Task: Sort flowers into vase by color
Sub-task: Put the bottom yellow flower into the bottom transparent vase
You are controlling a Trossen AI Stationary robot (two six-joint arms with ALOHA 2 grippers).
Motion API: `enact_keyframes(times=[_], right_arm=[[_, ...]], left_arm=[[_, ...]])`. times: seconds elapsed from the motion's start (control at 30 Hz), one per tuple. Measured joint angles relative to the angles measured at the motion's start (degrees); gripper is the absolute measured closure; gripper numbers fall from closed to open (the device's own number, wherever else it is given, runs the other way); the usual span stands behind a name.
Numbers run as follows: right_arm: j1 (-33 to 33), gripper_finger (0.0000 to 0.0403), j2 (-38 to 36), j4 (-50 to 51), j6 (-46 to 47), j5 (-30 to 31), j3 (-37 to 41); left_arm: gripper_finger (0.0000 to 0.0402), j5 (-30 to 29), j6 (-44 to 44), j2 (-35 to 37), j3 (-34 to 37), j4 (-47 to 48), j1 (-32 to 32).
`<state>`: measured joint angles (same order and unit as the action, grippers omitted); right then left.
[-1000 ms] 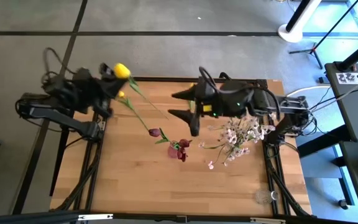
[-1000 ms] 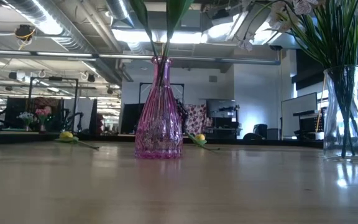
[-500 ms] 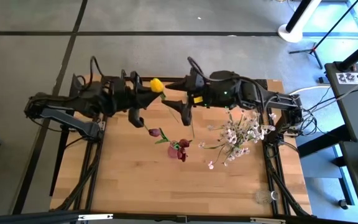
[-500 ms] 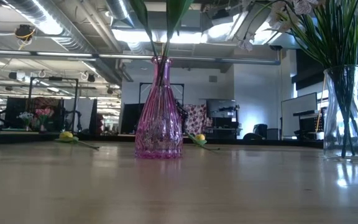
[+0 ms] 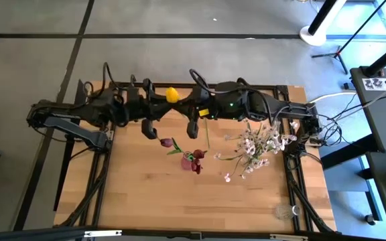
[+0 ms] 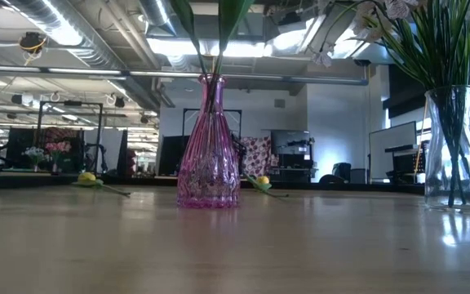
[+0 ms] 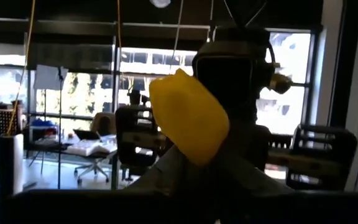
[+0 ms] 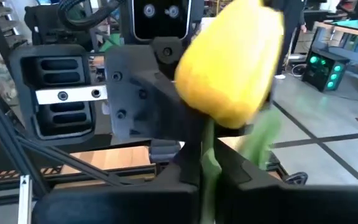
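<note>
A yellow tulip [image 5: 171,94] is held up over the table's far edge between my two grippers. My left gripper [image 5: 159,107] comes from the table's left and is shut on it. My right gripper [image 5: 185,110] comes from the right and is shut on its stem just below the head [image 8: 232,62]. A pink vase [image 6: 208,147] with dark red tulips [image 5: 194,159] stands mid-table. A clear vase [image 6: 455,147] holds white-pink sprays [image 5: 256,144]. Two more yellow tulips [image 6: 86,177] [image 6: 261,181] lie at the far edge. My left gripper holds the tulip close below its yellow head [image 7: 188,115]; the leaves [image 7: 179,171] and the gripper itself hide the exact spot. It comes level from the table's left. The tulip is lifted clear and the head stands above the fingers. My right gripper pinches the green stem [image 8: 207,168] just below the head between its two fingers. It comes level from the table's right, with the fingers across the stem. The head stands upright above the fingers, and the lower stem [image 5: 206,137] trails toward the near side.
The two arms meet over the table's far middle. The pink vase [image 5: 191,163] stands just nearer than the grippers, and the clear vase of sprays is to its right. A small clear glass thing [image 5: 287,211] stands at the near right corner. Bare wood lies at the near left.
My left gripper has carried the yellow tulip from the far left corner toward the table's right, to the far middle. My right gripper has gone toward the table's left and far edge to meet it. The tulip stays lifted clear.
</note>
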<state>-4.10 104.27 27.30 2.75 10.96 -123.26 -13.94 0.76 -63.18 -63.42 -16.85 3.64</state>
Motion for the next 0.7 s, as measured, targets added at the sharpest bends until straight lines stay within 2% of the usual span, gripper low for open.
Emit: enact_keyframes(times=[0.27, 0.33, 0.47, 0.7], right_arm=[[0.4, 0.0397, -2.1, 1.6, 1.4, -0.1, -0.8], [0.5, 0.0394, -3.6, 3.3, 1.4, -0.9, -0.8], [0.5, 0.0399, -7.8, 5.5, 1.3, -7.6, -0.8], [-2.1, 0.0400, -18.0, 5.2, 1.3, -16.7, -0.8]], left_arm=[[0.0252, 0.4, 0.4, 8.4, 0.0, 12.5, 0.0], [0.0239, 2.5, 0.2, 11.8, 0.0, 16.1, 0.1], [0.0230, 6.7, 0.2, 17.7, 0.0, 19.5, 0.2], [0.0234, 6.7, 0.6, 23.8, 0.0, 20.5, 0.2]])
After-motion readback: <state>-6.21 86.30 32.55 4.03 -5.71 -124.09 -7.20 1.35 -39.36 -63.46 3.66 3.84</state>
